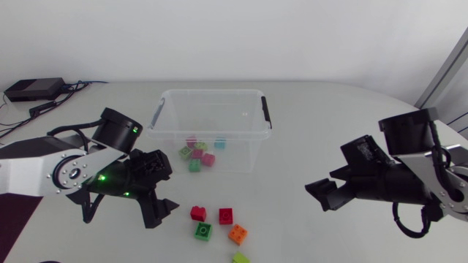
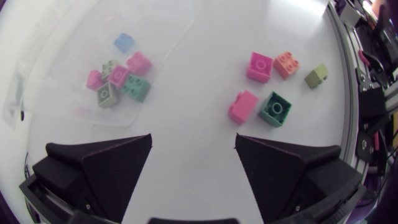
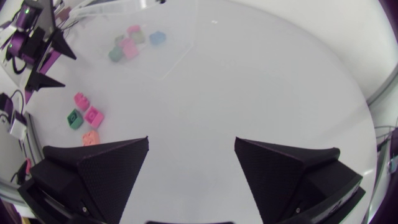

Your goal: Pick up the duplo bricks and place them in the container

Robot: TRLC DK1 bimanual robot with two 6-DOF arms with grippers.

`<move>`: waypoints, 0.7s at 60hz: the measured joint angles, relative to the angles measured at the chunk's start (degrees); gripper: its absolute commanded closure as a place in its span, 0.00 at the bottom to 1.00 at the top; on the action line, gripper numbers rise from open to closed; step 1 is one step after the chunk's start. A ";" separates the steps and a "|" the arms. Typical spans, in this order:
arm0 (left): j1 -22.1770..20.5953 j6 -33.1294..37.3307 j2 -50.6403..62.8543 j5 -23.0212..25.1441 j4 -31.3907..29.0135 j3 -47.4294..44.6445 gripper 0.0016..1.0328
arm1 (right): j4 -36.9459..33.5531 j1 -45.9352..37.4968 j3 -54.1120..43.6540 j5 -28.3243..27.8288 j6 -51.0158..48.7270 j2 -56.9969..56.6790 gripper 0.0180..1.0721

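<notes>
Spread wide and empty, the left pincer [image 2: 193, 140] hovers just short of the red duplo brick [image 1: 198, 213], so a pick-up looks in hand: advance, lower, clench; the right pincer [image 3: 191, 142] is likewise released

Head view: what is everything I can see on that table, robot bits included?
Clear plastic container with black handles: one, transparent, mid-table.
Small duplo bricks inside it: about seven; pink, green, light blue; on its floor.
Red duplo bricks: two, red, in front of the container.
Green duplo brick: one, green, below the red ones.
Orange duplo brick: one, orange, beside the green.
Lime duplo brick: one, lime, nearest edge.
Black box with cables: one, black, far left corner.
Left end effector: one, black, open, near loose bricks.
Right end effector: one, black, open, over bare table.
</notes>
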 measured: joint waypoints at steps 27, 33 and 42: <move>-3.72 10.51 6.56 6.80 6.95 -1.81 0.26 | 0.61 14.71 -0.76 -0.72 -9.92 3.26 0.08; -4.44 11.47 7.65 7.04 7.52 -2.12 0.26 | 2.51 17.14 -0.74 -0.70 -9.68 7.43 0.08; -5.51 11.50 9.62 7.48 9.20 -2.12 0.38 | 5.09 21.22 -0.63 -0.46 -6.88 12.04 0.08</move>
